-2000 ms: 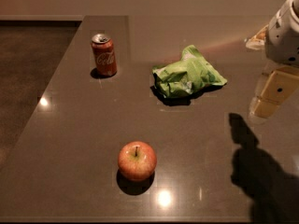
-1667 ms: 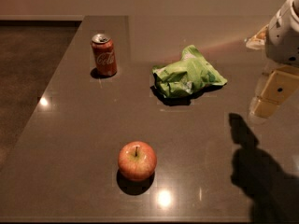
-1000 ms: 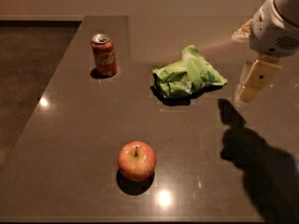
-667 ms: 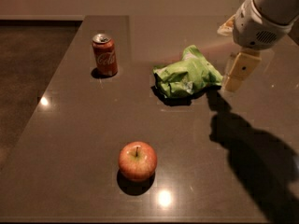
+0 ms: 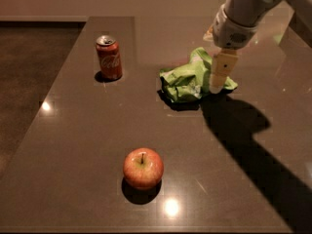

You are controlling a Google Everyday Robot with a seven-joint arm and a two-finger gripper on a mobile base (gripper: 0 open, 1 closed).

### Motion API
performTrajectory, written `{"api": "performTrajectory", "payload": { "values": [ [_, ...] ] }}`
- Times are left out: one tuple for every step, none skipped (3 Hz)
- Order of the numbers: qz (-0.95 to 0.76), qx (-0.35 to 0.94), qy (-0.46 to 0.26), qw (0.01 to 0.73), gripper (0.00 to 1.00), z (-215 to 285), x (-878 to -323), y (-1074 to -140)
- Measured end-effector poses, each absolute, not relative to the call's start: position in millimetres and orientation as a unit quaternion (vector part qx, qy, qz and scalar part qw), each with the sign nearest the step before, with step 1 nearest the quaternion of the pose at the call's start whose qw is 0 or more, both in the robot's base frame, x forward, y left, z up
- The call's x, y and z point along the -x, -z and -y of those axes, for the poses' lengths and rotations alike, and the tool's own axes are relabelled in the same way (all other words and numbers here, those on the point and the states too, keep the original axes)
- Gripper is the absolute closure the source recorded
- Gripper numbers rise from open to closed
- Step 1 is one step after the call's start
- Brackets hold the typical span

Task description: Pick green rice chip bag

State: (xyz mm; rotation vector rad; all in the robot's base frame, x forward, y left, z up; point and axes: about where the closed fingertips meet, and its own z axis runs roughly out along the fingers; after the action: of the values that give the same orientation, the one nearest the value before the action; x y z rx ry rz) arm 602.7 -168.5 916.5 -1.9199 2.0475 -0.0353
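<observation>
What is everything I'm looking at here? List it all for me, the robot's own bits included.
Table: one, dark brown and glossy, fills most of the view.
Floor: one strip, dark, left of the table.
Soda can: one, red, upright on the far left part of the table.
Chip bag: one, bright green, crumpled, on the far middle of the table, right of the soda can.
Apple: one, red, near the front edge, apart from everything else.
Arm: one, pale grey-white, coming in from the upper right.
Gripper: one, cream, pointing down at the chip bag's right side; contact cannot be told.
</observation>
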Motion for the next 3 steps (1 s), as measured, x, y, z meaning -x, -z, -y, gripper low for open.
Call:
{"api": "performTrajectory", "payload": {
  "values": [
    [-0.723,0.677,-0.002,0.134,0.0,162.9,-619.0,-892.0],
    [-0.72,0.684,-0.015,0.111,0.0,153.8,-623.6,-874.6],
    [-0.7,0.706,-0.033,0.097,0.26,137.3,-616.6,-871.2]
  ]
}}
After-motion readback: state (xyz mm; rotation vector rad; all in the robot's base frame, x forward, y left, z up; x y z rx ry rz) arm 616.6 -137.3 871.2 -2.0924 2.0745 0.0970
